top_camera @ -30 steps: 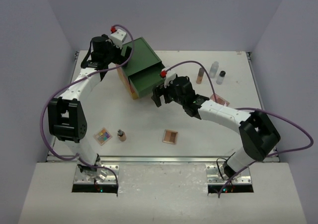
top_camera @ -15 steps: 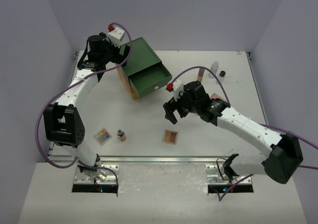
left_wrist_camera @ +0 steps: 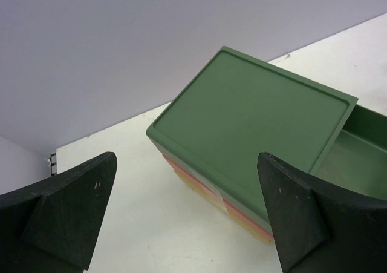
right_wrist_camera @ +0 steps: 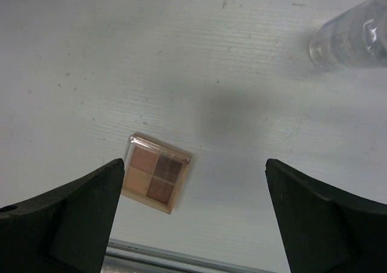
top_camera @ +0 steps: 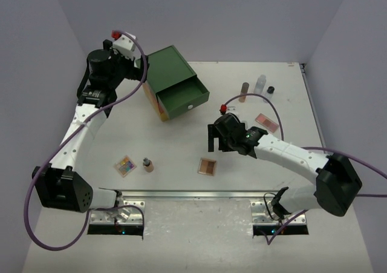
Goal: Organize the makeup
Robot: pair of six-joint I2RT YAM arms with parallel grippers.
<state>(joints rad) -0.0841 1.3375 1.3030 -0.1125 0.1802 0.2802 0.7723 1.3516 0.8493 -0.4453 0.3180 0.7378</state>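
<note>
The right gripper (right_wrist_camera: 194, 170) hangs over the white table (top_camera: 175, 140) with its jaws spread wide and empty. The brown four-pan palette (right_wrist_camera: 156, 180) lies flat below it, nearer one finger. The left gripper (left_wrist_camera: 186, 164) — also spread, holding nothing — hovers over the green-topped drawer box (left_wrist_camera: 248, 121), whose top drawer (top_camera: 184, 97) stands pulled out. A multicoloured palette (top_camera: 126, 166) and a small tan bottle (top_camera: 147, 164) sit front left; a pink palette (top_camera: 266, 121) lies far right.
</note>
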